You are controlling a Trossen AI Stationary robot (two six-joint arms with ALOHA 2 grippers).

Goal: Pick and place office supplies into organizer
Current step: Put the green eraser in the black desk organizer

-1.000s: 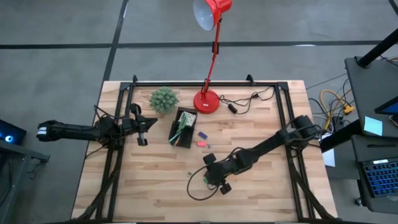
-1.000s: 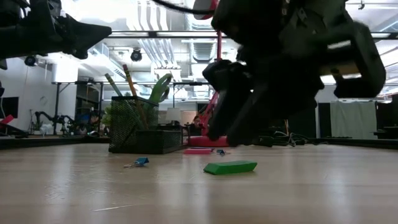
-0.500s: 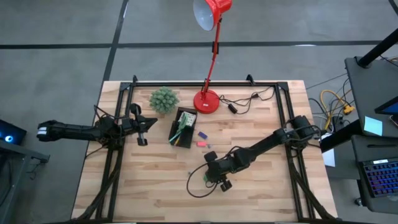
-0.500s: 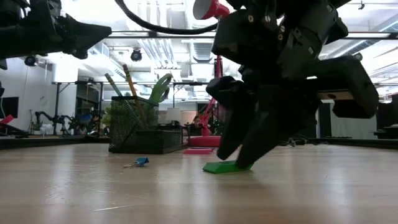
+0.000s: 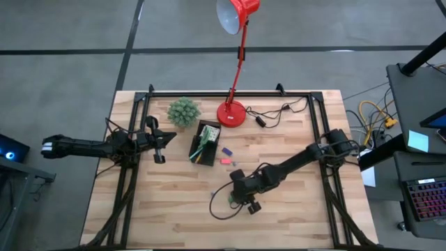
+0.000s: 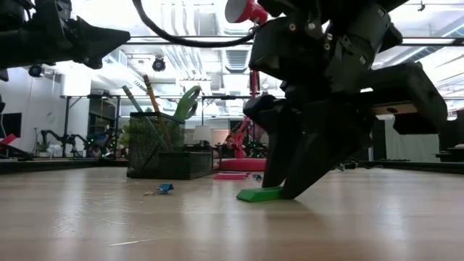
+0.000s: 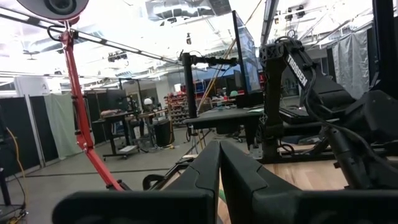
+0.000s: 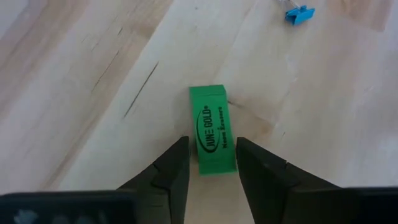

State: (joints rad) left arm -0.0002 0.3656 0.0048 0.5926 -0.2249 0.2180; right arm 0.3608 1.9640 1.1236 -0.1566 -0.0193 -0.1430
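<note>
The right gripper (image 8: 211,163) stands low over the wooden table (image 5: 293,209), its fingers apart around a flat green rectangular eraser (image 8: 214,137) printed "JUNE GOLD"; contact seems likely but is unclear. Only the wrist view shows this lettering. Farther off sits the black mesh organizer (image 6: 157,154). The left gripper (image 5: 159,139) hangs closed beyond.
</note>
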